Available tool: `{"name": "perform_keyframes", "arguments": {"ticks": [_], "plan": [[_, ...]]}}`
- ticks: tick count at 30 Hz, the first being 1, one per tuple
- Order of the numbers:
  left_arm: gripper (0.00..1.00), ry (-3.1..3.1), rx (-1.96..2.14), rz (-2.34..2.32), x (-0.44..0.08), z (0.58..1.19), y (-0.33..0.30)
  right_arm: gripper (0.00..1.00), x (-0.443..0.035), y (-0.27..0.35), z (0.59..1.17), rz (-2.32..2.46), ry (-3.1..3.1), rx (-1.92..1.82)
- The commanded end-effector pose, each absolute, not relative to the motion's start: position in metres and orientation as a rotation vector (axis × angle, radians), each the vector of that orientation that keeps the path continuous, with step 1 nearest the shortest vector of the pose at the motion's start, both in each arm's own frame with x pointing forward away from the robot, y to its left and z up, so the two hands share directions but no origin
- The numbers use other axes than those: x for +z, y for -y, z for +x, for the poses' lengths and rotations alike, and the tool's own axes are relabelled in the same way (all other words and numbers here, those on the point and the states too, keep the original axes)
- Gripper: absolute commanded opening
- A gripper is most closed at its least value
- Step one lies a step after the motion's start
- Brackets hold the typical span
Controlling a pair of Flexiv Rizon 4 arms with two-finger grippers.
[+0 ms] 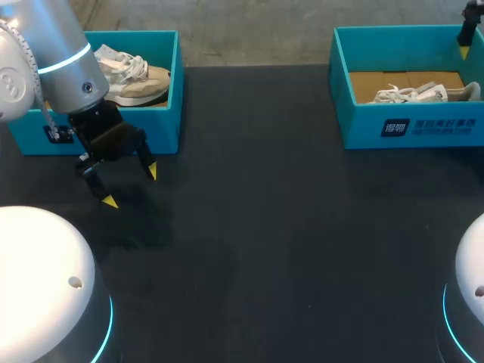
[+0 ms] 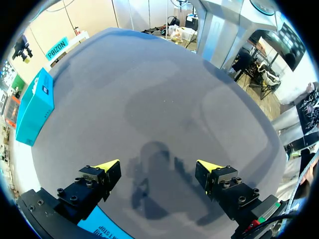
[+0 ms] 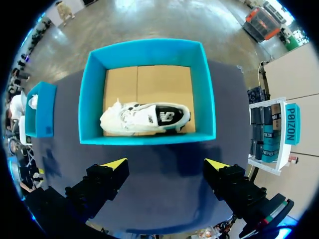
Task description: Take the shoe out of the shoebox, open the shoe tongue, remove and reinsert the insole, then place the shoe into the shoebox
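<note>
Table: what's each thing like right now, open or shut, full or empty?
Left box: open, no lid, shoe inside.
Beige shoe: sitting in the left box.
Right box: open, no lid, shoe inside.
White shoe: lying on its side in the right box.
Left gripper: open, empty.
Right gripper: open, empty.

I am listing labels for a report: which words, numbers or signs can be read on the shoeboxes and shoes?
Right shoebox, front wall: white emblem and a row of dark characters, too blurred to read.
White shoe in it: an emblem on the dark side panel, no legible word.
Left shoebox, front wall: a small dark mark, partly hidden, illegible.
Beige shoe: no print shows.
</note>
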State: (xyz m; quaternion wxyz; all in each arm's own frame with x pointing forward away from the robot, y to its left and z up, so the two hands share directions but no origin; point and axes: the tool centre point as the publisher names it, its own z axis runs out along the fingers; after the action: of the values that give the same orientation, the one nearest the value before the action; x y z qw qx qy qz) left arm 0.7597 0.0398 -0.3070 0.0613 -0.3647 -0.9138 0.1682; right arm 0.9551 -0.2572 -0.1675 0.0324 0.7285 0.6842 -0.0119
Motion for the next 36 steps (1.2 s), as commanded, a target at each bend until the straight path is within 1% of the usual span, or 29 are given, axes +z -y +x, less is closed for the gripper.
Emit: {"name": "perform_keyframes", "arguments": {"ticks": [1, 13, 15, 16, 17, 19, 21, 22, 23, 25, 27, 28, 30, 32, 36], "plan": [[1.00, 2.766, 0.505, -1.104, -0.307, 0.759, -0.040, 1.00, -0.162, 0.255, 0.942, 2.264, -2.082, -0.001], [1.00, 2.766, 0.505, -1.104, -0.307, 0.759, -0.040, 1.00, -0.162, 0.255, 0.942, 2.264, -2.082, -0.001], [1.00, 2.755, 0.490, -1.231, -0.299, 0.765, -0.043, 1.00, -0.162, 0.255, 0.942, 2.264, -2.082, -0.001], [1.00, 2.780, 0.477, -1.252, -0.295, 0.772, -0.046, 1.00, -0.162, 0.255, 0.942, 2.264, -2.082, -0.001], [1.00, 2.766, 0.436, -1.376, -0.291, 0.781, -0.049, 1.00, -0.162, 0.255, 0.942, 2.264, -2.082, -0.001], [1.00, 2.799, 0.364, -1.417, -0.285, 0.794, -0.052, 1.00, -0.162, 0.255, 0.942, 2.264, -2.082, -0.001], [1.00, 2.748, 0.308, -1.583, -0.279, 0.808, -0.055, 1.00, -0.162, 0.255, 0.942, 2.264, -2.082, -0.001], [1.00, 2.762, 0.250, -1.567, -0.276, 0.817, -0.055, 1.00, -0.162, 0.255, 0.942, 2.264, -2.082, -0.001], [1.00, 2.686, 0.238, -1.730, -0.271, 0.821, -0.059, 1.00, -0.162, 0.255, 0.942, 2.264, -2.082, -0.001], [1.00, 2.707, 0.183, -1.714, -0.267, 0.835, -0.064, 1.00, -0.162, 0.255, 0.942, 2.264, -2.082, -0.001], [1.00, 2.621, 0.205, -1.843, -0.262, 0.846, -0.072, 1.00, -0.162, 0.255, 0.942, 2.264, -2.082, -0.001], [1.00, 2.645, 0.170, -1.791, -0.260, 0.855, -0.076, 1.00, -0.162, 0.255, 0.942, 2.264, -2.082, -0.001], [1.00, 2.604, 0.130, -1.876, -0.255, 0.868, -0.087, 1.00, -0.162, 0.255, 0.942, 2.264, -2.082, -0.001], [1.00, 2.695, 0.082, -1.757, -0.245, 0.890, -0.101, 1.00, -0.162, 0.255, 0.942, 2.264, -2.082, -0.001], [1.00, 2.695, 0.082, -1.757, -0.245, 0.890, -0.101, 1.00, -0.162, 0.255, 0.942, 2.264, -2.082, -0.001]]}}
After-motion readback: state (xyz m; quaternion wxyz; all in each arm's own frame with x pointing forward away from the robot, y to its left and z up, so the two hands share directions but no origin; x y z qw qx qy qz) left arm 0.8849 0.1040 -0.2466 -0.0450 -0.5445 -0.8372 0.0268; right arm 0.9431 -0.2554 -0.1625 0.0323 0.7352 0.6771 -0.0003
